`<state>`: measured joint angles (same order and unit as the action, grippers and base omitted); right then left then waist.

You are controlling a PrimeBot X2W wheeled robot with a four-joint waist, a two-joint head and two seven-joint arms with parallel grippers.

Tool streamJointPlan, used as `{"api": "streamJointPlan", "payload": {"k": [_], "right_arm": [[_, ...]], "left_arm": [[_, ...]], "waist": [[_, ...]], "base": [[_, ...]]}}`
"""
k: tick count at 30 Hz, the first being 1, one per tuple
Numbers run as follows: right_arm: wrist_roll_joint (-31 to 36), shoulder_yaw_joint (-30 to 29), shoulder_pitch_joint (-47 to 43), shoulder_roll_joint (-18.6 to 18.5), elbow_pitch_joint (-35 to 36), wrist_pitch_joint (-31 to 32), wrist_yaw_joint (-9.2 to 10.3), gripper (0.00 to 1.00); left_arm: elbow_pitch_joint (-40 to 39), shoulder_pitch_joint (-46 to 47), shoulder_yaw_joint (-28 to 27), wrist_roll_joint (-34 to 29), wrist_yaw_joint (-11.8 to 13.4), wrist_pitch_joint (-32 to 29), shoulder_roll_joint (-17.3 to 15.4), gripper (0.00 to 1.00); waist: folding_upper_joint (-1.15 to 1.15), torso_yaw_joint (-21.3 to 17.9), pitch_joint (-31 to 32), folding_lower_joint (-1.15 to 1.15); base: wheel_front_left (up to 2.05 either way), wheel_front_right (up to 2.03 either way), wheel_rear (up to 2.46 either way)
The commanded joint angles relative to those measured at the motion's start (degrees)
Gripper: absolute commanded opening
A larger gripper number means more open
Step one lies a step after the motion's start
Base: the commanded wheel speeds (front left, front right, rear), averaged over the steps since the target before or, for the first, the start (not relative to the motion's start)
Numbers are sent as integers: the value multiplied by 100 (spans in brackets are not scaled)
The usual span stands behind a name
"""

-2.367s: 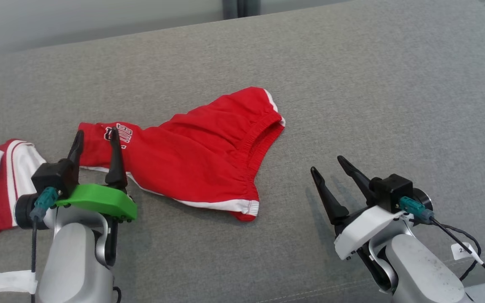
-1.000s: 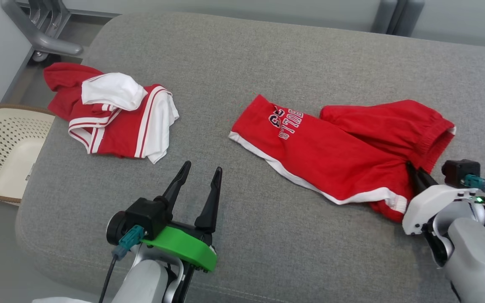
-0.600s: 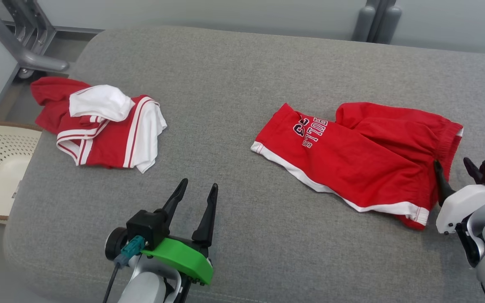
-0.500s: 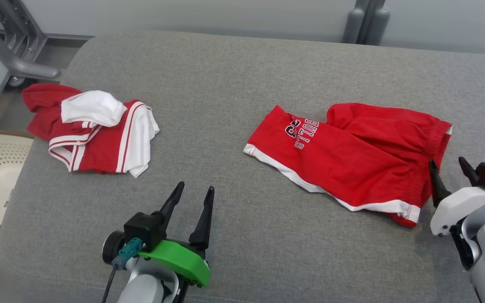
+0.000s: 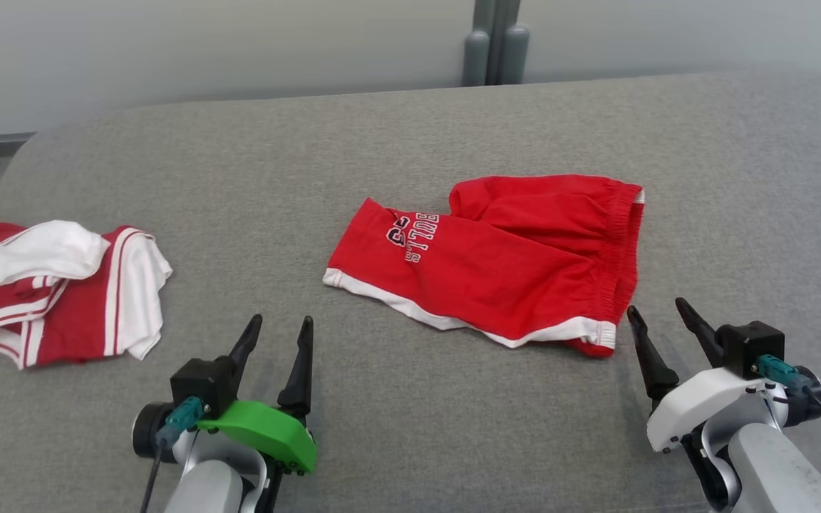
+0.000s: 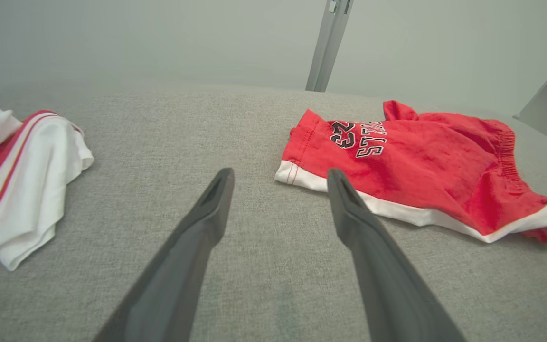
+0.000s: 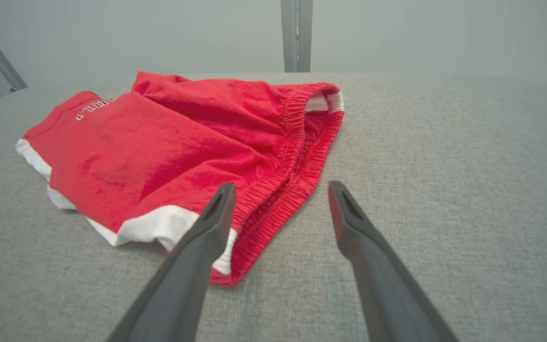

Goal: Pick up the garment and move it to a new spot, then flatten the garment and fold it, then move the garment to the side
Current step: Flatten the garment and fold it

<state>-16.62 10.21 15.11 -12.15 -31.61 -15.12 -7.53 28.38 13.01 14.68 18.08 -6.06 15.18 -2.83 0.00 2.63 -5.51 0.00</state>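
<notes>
The garment is a pair of red shorts with white hem trim and black-and-white lettering, lying folded over itself in the middle of the grey cushion. It also lies ahead in the left wrist view and the right wrist view. My right gripper stands open just right of the shorts' near waistband corner, holding nothing. My left gripper is open over bare cushion, well to the near left of the shorts. In the right wrist view the left finger overlaps the hem corner.
A second red-and-white garment lies crumpled at the cushion's left end, seen also in the left wrist view. A grey post stands behind the cushion against a pale wall. Bare cushion stretches to the right of the shorts.
The right gripper was open beside the shorts' waistband corner a second ago; it has drawn back. The shorts lie free. The head camera has swung, shifting the whole picture.
</notes>
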Motion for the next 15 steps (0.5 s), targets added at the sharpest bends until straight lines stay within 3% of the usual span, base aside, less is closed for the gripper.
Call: {"api": "streamJointPlan", "payload": {"k": [1,8,15], "right_arm": [[-25,5,-63,22,53,-4,8,100],[-91,72,26,70,244,-3,8,100],[-125,59,89,136,321,-3,8,100]], "left_arm": [[76,125,-56,-29,-21,-5,-13,100],[846,782,-559,-128,-92,-6,-30,100],[1583,1234,-1030,-56,-130,-4,-54,100]], "waist": [[0,-495,-160,0],[0,-1103,-553,0],[0,-1445,-823,0]], "base": [[0,0,0],[0,0,0],[0,0,0]]}}
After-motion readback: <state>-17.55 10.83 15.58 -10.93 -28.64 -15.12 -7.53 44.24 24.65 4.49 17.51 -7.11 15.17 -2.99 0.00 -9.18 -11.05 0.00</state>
